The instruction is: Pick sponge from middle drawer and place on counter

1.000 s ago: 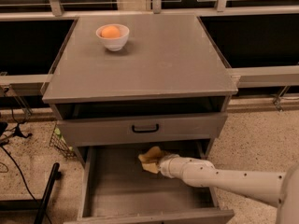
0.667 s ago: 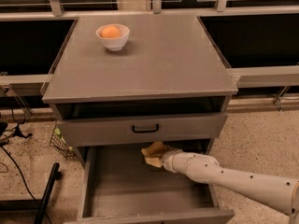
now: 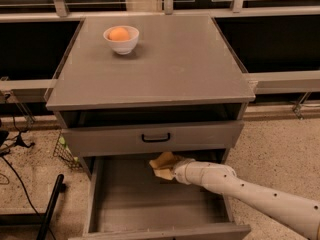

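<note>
The middle drawer is pulled out, and its grey floor is bare toward the front. My gripper reaches in from the right on a white arm and sits at the drawer's back, just under the drawer front above. A pale yellow shape sits at the gripper's tip. I cannot tell whether it is the sponge or part of the gripper. The counter is the flat grey top slab above.
A white bowl holding an orange fruit stands at the counter's back left. The drawer front with a black handle overhangs the gripper. A black pole and cables lie on the floor at left. A wire basket stands beside the cabinet.
The arm has shifted slightly up and toward the back of the drawer, and the pale yellow shape moved with it. The bowl and drawers have not moved.
</note>
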Robot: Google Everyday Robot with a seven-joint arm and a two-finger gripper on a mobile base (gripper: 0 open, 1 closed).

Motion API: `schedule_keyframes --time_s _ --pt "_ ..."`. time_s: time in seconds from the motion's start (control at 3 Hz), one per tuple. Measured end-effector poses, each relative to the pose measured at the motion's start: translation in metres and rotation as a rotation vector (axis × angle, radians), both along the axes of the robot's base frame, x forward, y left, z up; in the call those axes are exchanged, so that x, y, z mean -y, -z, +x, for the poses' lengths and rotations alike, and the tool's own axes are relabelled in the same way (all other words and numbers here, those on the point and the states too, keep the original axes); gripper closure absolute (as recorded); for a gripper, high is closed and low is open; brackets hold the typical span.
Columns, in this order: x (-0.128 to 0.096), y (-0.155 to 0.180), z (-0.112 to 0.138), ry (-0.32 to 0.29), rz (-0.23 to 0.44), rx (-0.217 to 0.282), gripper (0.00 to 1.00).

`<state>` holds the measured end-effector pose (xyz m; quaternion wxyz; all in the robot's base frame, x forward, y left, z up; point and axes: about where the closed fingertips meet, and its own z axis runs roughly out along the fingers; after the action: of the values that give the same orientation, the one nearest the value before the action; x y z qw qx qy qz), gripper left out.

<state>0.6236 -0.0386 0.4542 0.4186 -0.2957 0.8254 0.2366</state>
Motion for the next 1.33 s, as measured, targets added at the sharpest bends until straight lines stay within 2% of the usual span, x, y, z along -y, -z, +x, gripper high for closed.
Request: schedule_keyframes --time_s 0.33,0.67,1.33 --pt "0.006 -0.015 -0.01 -0.058 0.008 -0.006 1.0" --pt "0.027 -0.044 -0.04 -0.121 -0.001 -0.06 1.0" --pt "0.026 -0.049 -0.044 -0.12 0.012 -0.075 1.0"
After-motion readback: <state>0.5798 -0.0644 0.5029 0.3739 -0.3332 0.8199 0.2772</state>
